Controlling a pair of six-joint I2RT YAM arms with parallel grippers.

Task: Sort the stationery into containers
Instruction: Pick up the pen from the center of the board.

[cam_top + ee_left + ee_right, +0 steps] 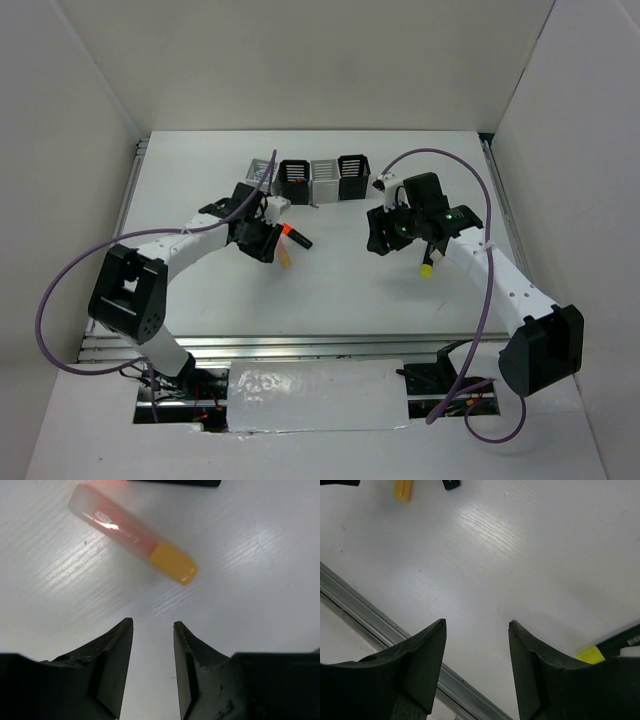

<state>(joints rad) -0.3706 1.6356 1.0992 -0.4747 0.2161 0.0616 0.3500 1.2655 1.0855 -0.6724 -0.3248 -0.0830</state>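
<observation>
- The peach marker (132,532) is lying flat on the table (340,290), just ahead of the left gripper (152,627) and a little to the right of its fingertips, touching neither.
- The orange-black highlighter (297,238) is lying just beyond the peach marker, also loose on the table.
- The yellow-black highlighter (428,262) is lying close behind and to the right of the right gripper (476,625). Its yellow tip and part of its black body are showing in the right wrist view.
- The left gripper is hanging with its jaws a narrow gap apart and is holding nothing. The right gripper is hanging wider open, also empty.
- The row of four cups (310,180) is standing beyond both grippers. I cannot tell what is inside.
- By my reading, at least three pieces are waiting to be sorted, and none of them is in hand.
</observation>
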